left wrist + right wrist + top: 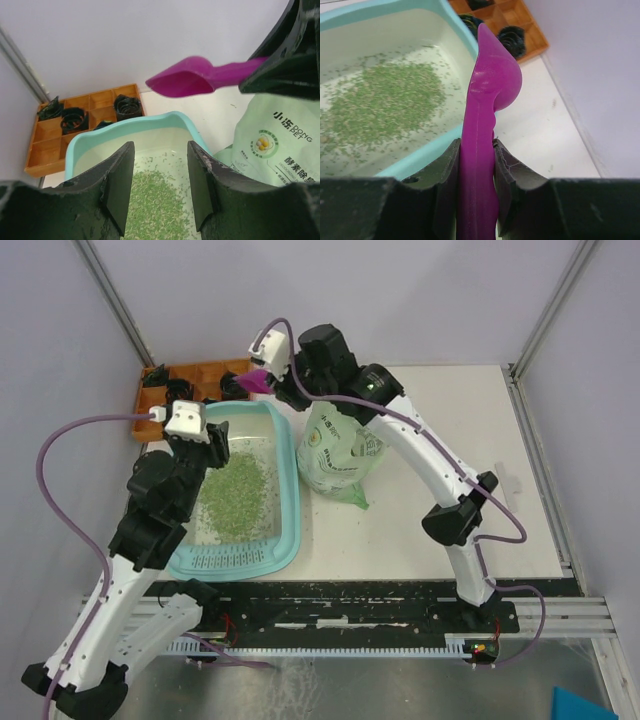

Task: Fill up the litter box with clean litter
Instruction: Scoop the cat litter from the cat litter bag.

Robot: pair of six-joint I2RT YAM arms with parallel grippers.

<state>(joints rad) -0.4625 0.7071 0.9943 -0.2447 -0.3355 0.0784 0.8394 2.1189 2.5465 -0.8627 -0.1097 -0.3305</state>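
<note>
Green clean litter [235, 495] dusts the teal litter box [292, 490]; right jaws pinch a magenta scoop [485, 100], left jaws gape empty.

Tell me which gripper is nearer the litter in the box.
Left. The left gripper hangs over the litter; the right gripper holds the scoop beyond the box's far rim.

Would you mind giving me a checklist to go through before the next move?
1. Grip on the magenta plastic scoop: ok, its handle is clamped in the right end effector.
2. Scoop's load: cannot tell, the bowl shows edge-on.
3. Fill of the light-teal plastic litter box: not ok, the green litter granules cover only part of its floor.
4. Left end effector: ok, open and empty above the box.
5. Mouth of the pale green printed bag beside the box: cannot tell.
</note>
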